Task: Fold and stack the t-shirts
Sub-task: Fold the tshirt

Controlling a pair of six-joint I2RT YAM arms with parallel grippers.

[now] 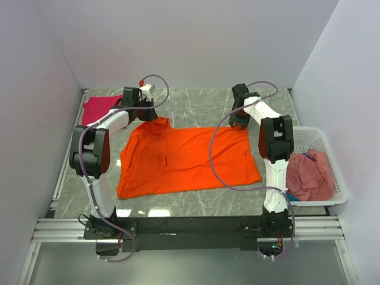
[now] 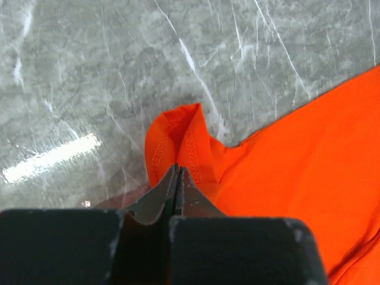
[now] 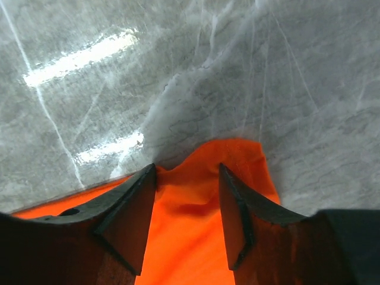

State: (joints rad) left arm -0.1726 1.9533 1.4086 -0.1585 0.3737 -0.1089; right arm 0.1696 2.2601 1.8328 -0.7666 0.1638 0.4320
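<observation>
Orange t-shirt [image 1: 184,160] is lying spread flat on the grey marble tabletop [image 1: 196,104], its near hem towards the arm bases.

To the right of the orange t-shirt, a white lattice basket [image 1: 314,138] is sitting. It is holding a crumpled dusty rose-pink t-shirt [image 1: 309,175], with a bit of blue cloth [image 1: 290,195] showing under it.

At the far left corner of the orange t-shirt, the left end effector [image 2: 177,169] is pinching a raised fold of stitched hem, jaws fully together on the cloth.

At the far right corner, the right end effector [image 3: 187,169] is standing with jaws partly apart, straddling the corner tip. The cloth is lying between the fingers [image 3: 127,219], not pinched.

Beyond the far left corner, a magenta-pink t-shirt [image 1: 95,108] is lying folded by the left wall.
</observation>
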